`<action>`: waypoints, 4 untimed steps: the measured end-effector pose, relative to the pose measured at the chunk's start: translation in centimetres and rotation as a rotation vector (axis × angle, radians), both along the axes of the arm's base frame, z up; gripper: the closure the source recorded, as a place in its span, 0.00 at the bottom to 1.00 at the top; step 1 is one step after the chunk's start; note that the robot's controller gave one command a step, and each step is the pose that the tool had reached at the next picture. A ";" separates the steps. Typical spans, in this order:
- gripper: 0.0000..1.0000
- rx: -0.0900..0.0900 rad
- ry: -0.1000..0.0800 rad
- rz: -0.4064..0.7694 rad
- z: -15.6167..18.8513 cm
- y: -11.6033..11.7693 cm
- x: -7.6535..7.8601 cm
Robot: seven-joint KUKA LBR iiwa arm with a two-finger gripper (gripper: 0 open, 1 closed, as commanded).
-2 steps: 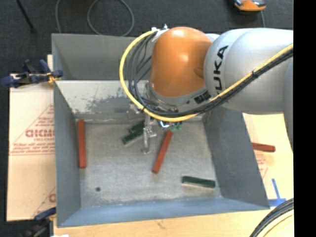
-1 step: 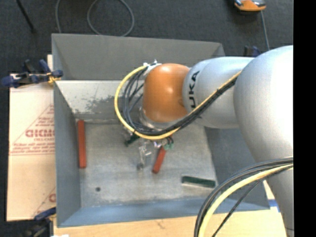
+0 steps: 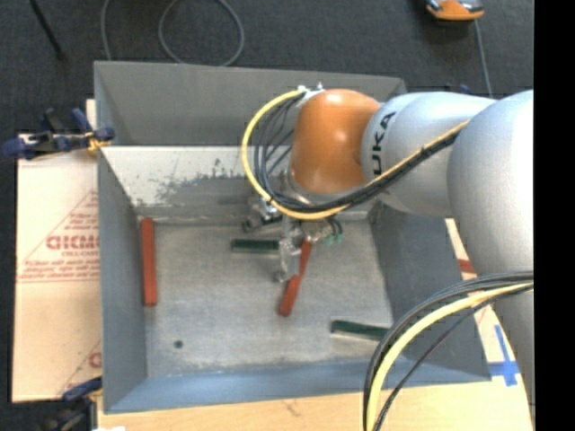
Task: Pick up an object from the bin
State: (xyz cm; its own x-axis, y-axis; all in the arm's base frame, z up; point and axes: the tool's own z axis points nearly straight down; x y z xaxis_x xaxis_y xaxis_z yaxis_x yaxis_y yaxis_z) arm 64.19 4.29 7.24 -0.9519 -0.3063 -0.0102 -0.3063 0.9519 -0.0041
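- Camera view: gripper (image 3: 290, 251) over the upper end of the red stick (image 3: 291, 293) at bin (image 3: 119, 250) centre; we reckon it's chosen for wall clearance.
- We cannot tell how open it is, or if it grips.
- Dark green stick (image 3: 254, 245) lies just at its 9 o'clock.

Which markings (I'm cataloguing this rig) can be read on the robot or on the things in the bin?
"UKA": black letters on the arm, on its white shell beside the orange cover; the start of the word is hidden.
No writing can be made out on the left orange-red stick, the middle orange-red stick or the dark green stick in the bin.
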 end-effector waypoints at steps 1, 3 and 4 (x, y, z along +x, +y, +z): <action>1.00 0.003 -0.004 0.002 0.4 0.4 0.1; 1.00 0.004 0.001 -0.001 0.0 0.5 -0.1; 1.00 0.001 -0.002 -0.003 14.5 0.4 -3.0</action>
